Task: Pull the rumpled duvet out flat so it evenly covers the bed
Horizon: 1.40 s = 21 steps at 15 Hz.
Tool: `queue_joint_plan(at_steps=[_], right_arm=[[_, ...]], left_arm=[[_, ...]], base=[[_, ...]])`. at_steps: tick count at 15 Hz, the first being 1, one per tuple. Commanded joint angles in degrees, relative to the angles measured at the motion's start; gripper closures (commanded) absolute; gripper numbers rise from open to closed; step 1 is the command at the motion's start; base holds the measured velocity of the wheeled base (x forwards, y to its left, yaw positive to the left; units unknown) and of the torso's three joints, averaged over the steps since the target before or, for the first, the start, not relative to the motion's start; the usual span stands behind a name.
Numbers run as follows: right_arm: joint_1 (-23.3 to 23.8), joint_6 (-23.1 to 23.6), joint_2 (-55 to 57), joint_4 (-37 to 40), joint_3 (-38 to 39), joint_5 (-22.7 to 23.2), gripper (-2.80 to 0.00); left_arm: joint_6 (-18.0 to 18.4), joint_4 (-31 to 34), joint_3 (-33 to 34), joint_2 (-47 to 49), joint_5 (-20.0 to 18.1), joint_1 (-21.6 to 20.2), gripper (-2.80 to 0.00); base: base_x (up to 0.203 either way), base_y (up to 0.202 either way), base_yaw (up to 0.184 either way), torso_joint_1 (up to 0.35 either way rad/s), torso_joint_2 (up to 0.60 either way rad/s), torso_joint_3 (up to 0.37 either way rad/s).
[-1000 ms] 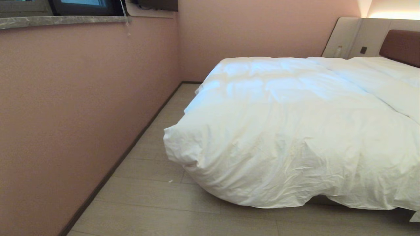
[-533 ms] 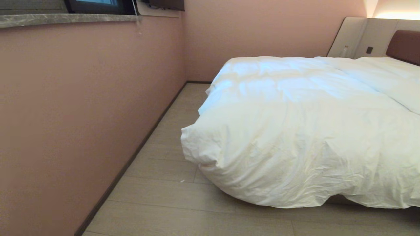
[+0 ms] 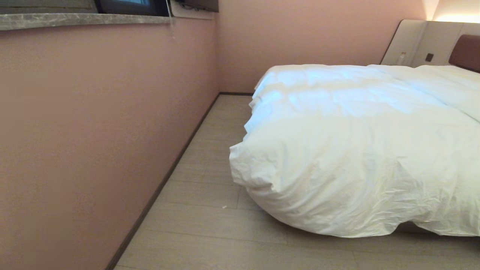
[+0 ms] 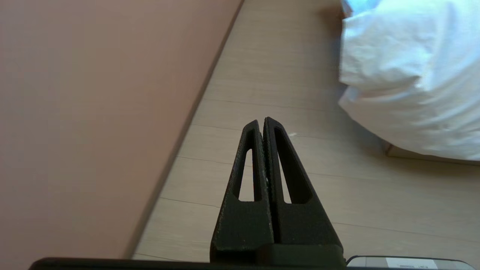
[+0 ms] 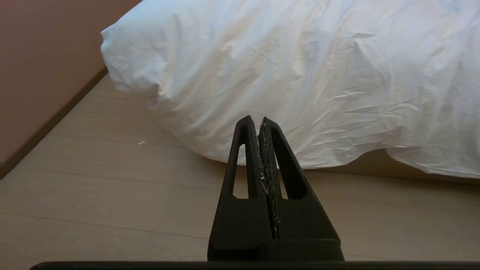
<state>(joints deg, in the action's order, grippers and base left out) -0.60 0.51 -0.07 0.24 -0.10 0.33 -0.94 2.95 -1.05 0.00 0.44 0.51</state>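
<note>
Down low, the left gripper [image 4: 263,122] and the right gripper [image 5: 255,120] both hang over the pale plank floor [image 3: 210,221] with their fingers pressed together, holding nothing. Just beyond them the duvet [image 3: 356,150] bulges over the bed's [image 5: 378,163] near corner and foot edge (creased, almost reaching the floor). Farther back it runs toward the brown headboard [image 3: 467,56], the pink wall [image 3: 93,131] alongside.
</note>
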Motion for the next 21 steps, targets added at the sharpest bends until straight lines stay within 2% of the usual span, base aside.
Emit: queue_joint_plan(at_steps=[1,12,21], right_arm=[[0.0,0.0,0.1,0.0,0.0,0.0,0.0],[0.0,0.0,0.1,0.0,0.0,0.0,0.0],[0.0,0.0,0.1,-0.1,0.0,0.0,0.0]], left_arm=[[0.0,0.0,0.0,0.0,0.1,0.0,0.0],[0.4,0.0,0.1,0.0,-0.3,0.0,0.0],[0.3,0.0,0.1,0.0,-0.2,0.0,0.0]], base=[[0.0,0.201,0.005,-0.007,0.01,0.007],[0.0,0.186,-0.001,0.003,0.0,0.001],[0.0,0.006,0.0,0.0,0.0,0.0]])
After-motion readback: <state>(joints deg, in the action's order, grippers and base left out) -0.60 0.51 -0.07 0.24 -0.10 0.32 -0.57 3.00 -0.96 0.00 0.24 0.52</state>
